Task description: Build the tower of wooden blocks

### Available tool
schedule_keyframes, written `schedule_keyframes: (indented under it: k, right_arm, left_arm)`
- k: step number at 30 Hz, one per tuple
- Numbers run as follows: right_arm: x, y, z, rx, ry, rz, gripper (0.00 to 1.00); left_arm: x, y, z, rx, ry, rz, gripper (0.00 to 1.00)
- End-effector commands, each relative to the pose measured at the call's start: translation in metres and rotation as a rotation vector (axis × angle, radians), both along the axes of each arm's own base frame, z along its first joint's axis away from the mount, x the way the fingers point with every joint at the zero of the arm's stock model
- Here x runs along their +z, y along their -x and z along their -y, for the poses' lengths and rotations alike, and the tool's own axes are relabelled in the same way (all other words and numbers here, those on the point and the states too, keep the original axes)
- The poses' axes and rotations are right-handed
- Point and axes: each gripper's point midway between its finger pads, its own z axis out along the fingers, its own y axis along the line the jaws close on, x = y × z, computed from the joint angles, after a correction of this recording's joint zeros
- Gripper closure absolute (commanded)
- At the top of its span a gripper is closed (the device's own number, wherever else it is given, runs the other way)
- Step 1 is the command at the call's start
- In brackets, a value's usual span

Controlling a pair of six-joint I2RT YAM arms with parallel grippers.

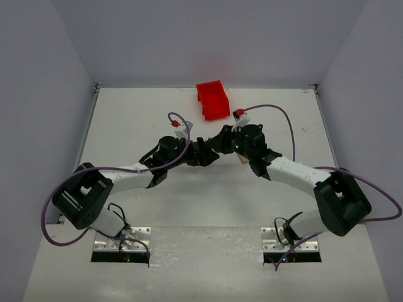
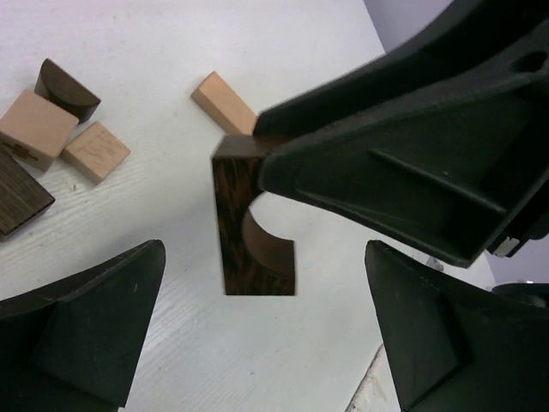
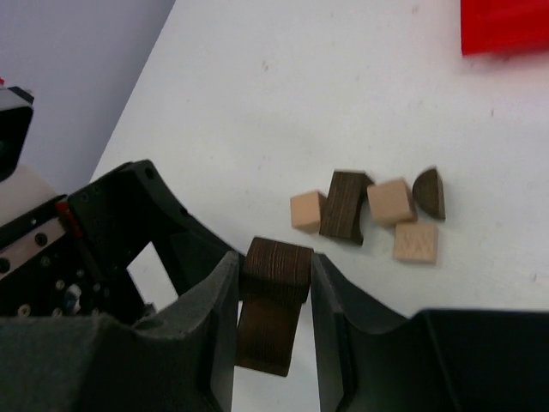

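Red bin [image 3: 506, 26] cut by top edge; dark arched block [image 3: 276, 262] partly hidden by right gripper [image 3: 274, 287].

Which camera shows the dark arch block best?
Left wrist: the dark arch block shows its cutout face clearly. Right wrist sees it edge-on in the right gripper. Top external hides it.

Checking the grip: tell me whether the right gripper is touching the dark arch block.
Touching. The right wrist view shows the right gripper with its jaws pressed against both sides of the dark arch block.

Bolted arms [image 1: 129, 178] and blank walls [image 1: 208, 38] mark a lab.
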Motion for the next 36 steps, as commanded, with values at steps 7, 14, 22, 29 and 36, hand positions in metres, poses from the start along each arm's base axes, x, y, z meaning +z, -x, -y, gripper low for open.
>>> schedule_keyframes:
  k: [7, 14, 22, 29, 36]
  right_arm:
    - [-0.002, -0.048, 0.049, 0.197, 0.355, -0.019, 1.0]
    - [-0.039, -0.07, 0.091, 0.237, 0.676, -0.112, 1.0]
    - [-0.063, -0.073, 0.112, 0.277, 0.841, -0.312, 1.0]
    - [-0.073, -0.069, 0.116, 0.293, 0.867, -0.333, 1.0]
    - [-0.087, -0.064, 0.124, 0.279, 0.9, -0.407, 1.0]
  left_arm:
    - [0.062, 0.015, -0.011, -0.03, 0.032, 0.191, 0.0]
    - [0.066, -0.001, -0.039, 0.138, -0.039, 0.219, 0.0]
    - [0.047, -0.054, -0.077, 0.289, -0.139, 0.119, 0.0]
    - [0.03, -0.07, -0.112, 0.353, -0.182, 0.09, 0.0]
    - [0.023, -0.072, -0.124, 0.41, -0.219, 0.082, 0.0]
